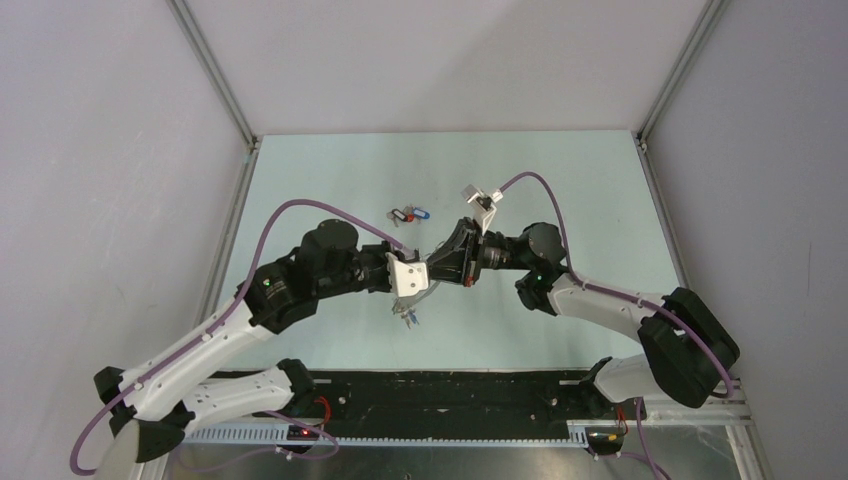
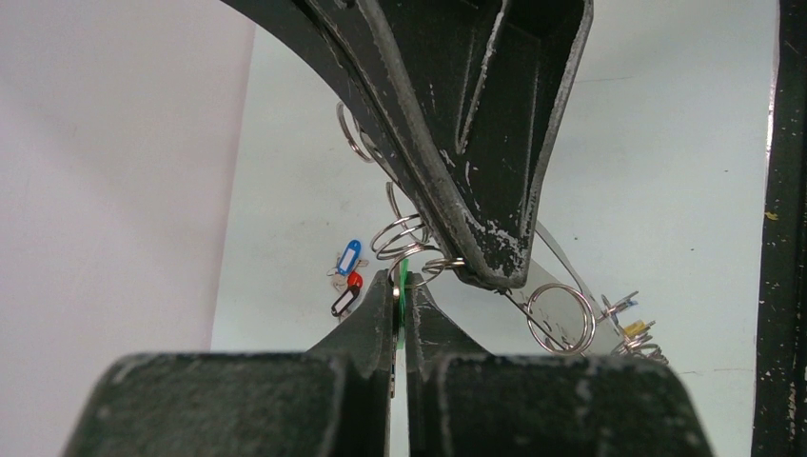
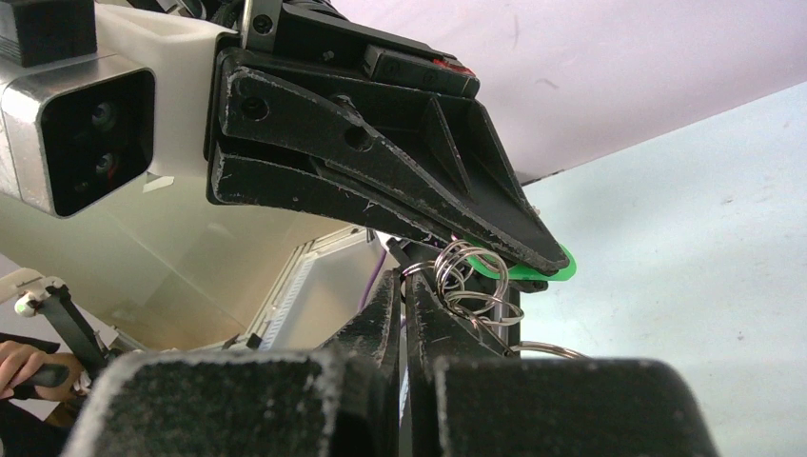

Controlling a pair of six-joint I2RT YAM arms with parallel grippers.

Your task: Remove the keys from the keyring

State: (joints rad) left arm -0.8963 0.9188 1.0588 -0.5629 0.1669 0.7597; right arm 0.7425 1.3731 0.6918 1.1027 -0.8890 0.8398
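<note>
Two arms are seen reaching inward over a pale green desk (image 1: pixel 560 190), with the left pincer (image 1: pixel 427 283) and the right pincer (image 1: pixel 438 272) set tip to tip near the desk's middle, so close that it cannot be judged from above whether either is clamped. A thin grey arc of the keyring (image 1: pixel 430 291) is glimpsed just beneath that meeting point, with a few keys (image 1: pixel 408 316) hung from it on the side nearer the arm bases. A loose cluster of coloured-headed keys (image 1: pixel 407 214), blue, red and black, is laid on the desk beyond the left pincer, apart from both pincers.
</note>
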